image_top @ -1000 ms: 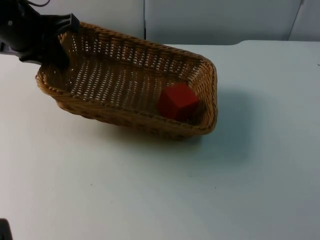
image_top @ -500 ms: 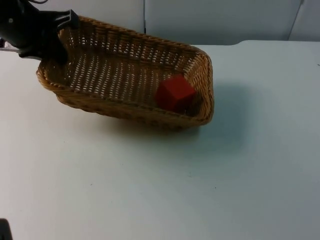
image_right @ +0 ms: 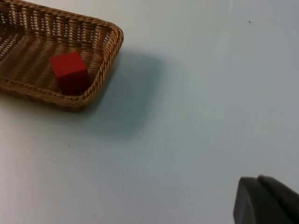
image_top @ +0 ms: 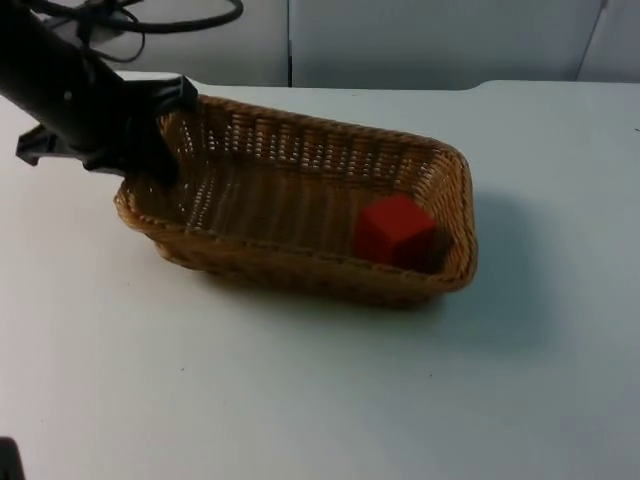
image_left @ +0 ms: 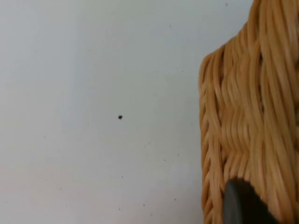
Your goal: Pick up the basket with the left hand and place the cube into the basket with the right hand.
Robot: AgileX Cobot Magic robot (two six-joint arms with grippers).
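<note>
The woven wicker basket (image_top: 300, 265) hangs a little above the white table, casting a shadow at its right end. My left gripper (image_top: 160, 150) is shut on the rim of the basket's left short end; the basket wall (image_left: 252, 116) is close up in the left wrist view. A red cube (image_top: 395, 230) lies inside the basket at its right end, against the wall. The right wrist view has the cube (image_right: 70, 72) and the basket's right end (image_right: 105, 56) from a distance. My right gripper (image_right: 264, 200) waits well away from the basket, over bare table.
The white table (image_top: 330, 400) spreads out in front of and to the right of the basket. The grey partition wall (image_top: 430, 40) closes off the far edge. A small dark speck (image_left: 120, 117) marks the table beside the basket.
The left arm has carried the basket to the right and nearer the front of the table. The cube has stayed at the basket's right end.
</note>
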